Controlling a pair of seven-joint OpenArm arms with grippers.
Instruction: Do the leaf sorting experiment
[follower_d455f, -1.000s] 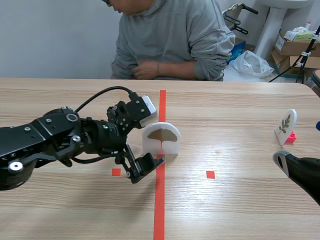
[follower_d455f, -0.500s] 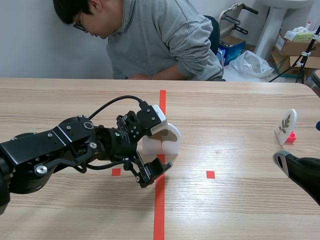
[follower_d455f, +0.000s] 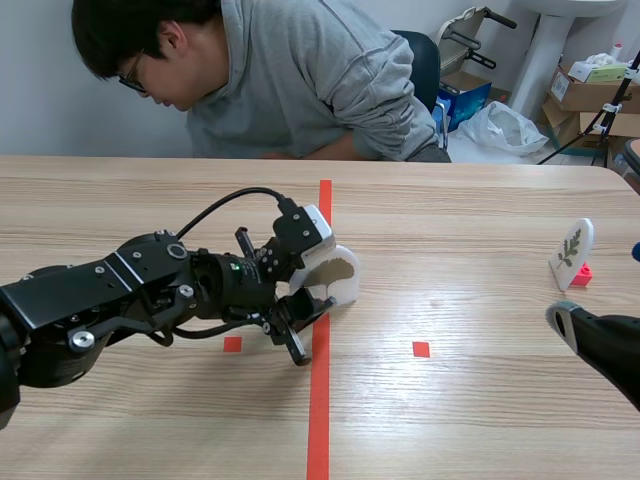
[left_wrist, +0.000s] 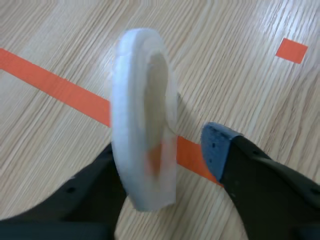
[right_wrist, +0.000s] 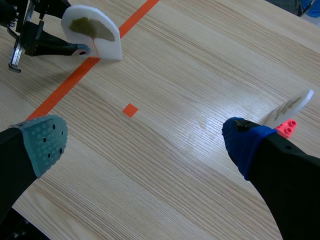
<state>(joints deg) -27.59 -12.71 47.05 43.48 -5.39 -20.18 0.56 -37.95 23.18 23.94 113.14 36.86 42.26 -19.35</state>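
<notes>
A white arch-shaped plaque with a tan fan-shaped leaf (follower_d455f: 335, 275) stands upright on the orange tape line near the table's middle. In the left wrist view the plaque (left_wrist: 145, 115) is edge-on between the fingers of my left gripper (left_wrist: 160, 150). One finger lies against it; the blue-padded finger (left_wrist: 215, 142) stands a small gap off. The left gripper (follower_d455f: 305, 315) is low at the plaque's base. My right gripper (right_wrist: 145, 142) hangs open over bare table at the near right, holding nothing. It views the same plaque (right_wrist: 92, 30) and the left gripper (right_wrist: 75, 49) from afar.
A second white plaque with a dark feathery leaf (follower_d455f: 572, 247) stands against a red brick (follower_d455f: 581, 273) at the far right; it also shows ahead of my right gripper (right_wrist: 290, 107). A person in a grey sweatshirt (follower_d455f: 300, 80) leans over the far edge.
My left gripper has moved in to the plaque's base and its fingers have narrowed around it. The person has leaned lower over the table. The right arm is still.
</notes>
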